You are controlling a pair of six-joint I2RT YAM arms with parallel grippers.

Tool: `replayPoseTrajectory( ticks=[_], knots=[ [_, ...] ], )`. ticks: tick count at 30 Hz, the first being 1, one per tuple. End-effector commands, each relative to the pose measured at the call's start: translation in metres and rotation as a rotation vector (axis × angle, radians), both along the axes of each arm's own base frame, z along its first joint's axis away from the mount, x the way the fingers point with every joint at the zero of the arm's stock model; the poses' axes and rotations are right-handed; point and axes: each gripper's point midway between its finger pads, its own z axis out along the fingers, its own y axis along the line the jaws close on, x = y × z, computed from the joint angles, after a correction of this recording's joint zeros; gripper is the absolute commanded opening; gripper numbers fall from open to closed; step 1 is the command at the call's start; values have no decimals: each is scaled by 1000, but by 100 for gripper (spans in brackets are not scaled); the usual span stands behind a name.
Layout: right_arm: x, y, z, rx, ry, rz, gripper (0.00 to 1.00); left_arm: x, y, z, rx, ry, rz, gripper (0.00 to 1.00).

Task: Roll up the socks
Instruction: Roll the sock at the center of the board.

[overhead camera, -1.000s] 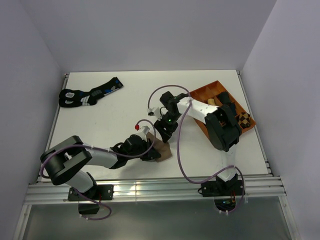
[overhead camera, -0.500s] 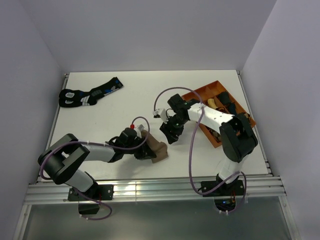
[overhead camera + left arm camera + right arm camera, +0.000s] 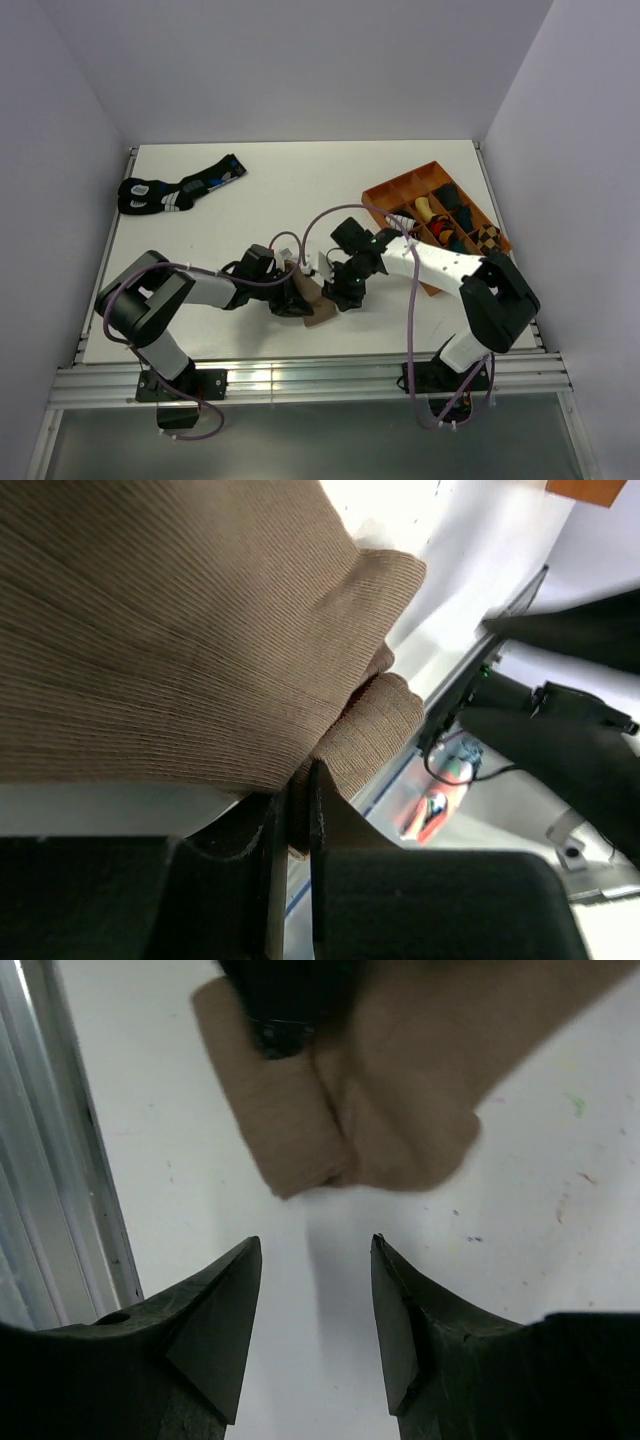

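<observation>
The tan sock (image 3: 320,306) is lying bunched and folded on the bench (image 3: 250,200) near its front edge, between the two arms. The left claw (image 3: 298,800) is pinching a fold of the ribbed cloth, its fingers pressing tight on it. The right claw (image 3: 315,1250) is hovering just beside the bundle, fingers spread and gripping nothing. An orange tray (image 3: 400,178) is sitting at the right, and black socks (image 3: 175,190) are lying far left.

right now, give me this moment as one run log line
phase: roll socks | left gripper: shut on folded tan-brown ribbed cloth sock | right gripper: open, short of the sock, not touching
</observation>
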Motion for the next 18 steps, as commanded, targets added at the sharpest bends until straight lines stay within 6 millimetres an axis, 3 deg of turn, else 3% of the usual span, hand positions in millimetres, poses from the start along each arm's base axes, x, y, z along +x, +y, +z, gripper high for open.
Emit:
replayPoseTrajectory(
  ticks=[1, 12, 18],
  knots=[
    [-1, 14, 8, 55, -158, 112, 55, -18, 11, -20, 59, 104, -30, 0],
    [-27, 31, 5, 87, -243, 269, 55, -12, 13, -21, 41, 146, -23, 0],
    [-24, 37, 4, 95, -292, 265, 54, -9, 12, -22, 40, 150, -26, 0]
  ],
)
